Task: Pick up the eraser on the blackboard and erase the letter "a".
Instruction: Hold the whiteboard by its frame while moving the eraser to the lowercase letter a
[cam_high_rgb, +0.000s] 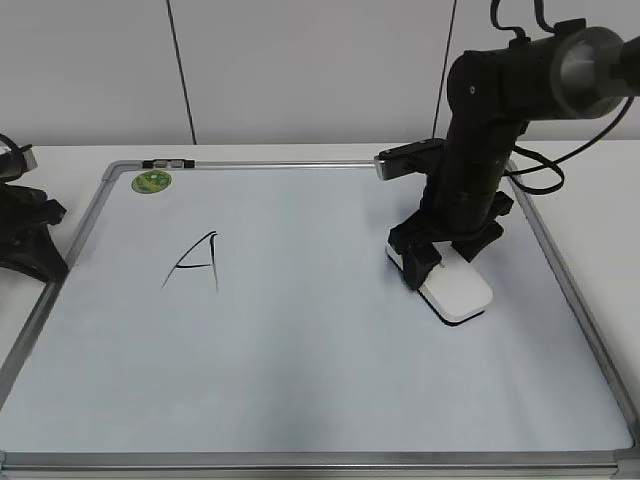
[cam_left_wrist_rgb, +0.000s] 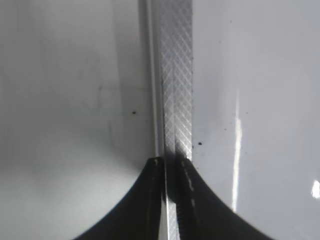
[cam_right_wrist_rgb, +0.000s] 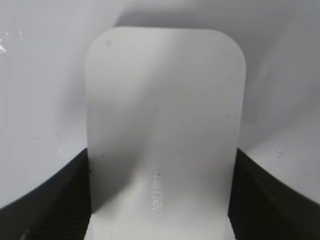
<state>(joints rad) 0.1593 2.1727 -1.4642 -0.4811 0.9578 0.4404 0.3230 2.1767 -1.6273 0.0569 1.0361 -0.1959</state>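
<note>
The blackboard (cam_high_rgb: 330, 360) is a white board with a silver frame, lying flat on the table. The white eraser (cam_high_rgb: 457, 290) lies on its right part. My right gripper (cam_high_rgb: 430, 262) reaches down over the eraser's far end. In the right wrist view both dark fingers press the sides of the eraser (cam_right_wrist_rgb: 162, 130), with my right gripper (cam_right_wrist_rgb: 160, 200) shut on it and the board (cam_right_wrist_rgb: 40, 90) beneath. No small letter "a" shows in any view. My left gripper (cam_left_wrist_rgb: 170, 162) is shut on the board's left frame rail (cam_left_wrist_rgb: 175, 75).
A large capital "A" (cam_high_rgb: 195, 262) is drawn on the board's left half. A round green sticker (cam_high_rgb: 152, 181) sits at the far left corner. The left arm (cam_high_rgb: 25, 235) rests at the board's left edge. A wall stands behind the table.
</note>
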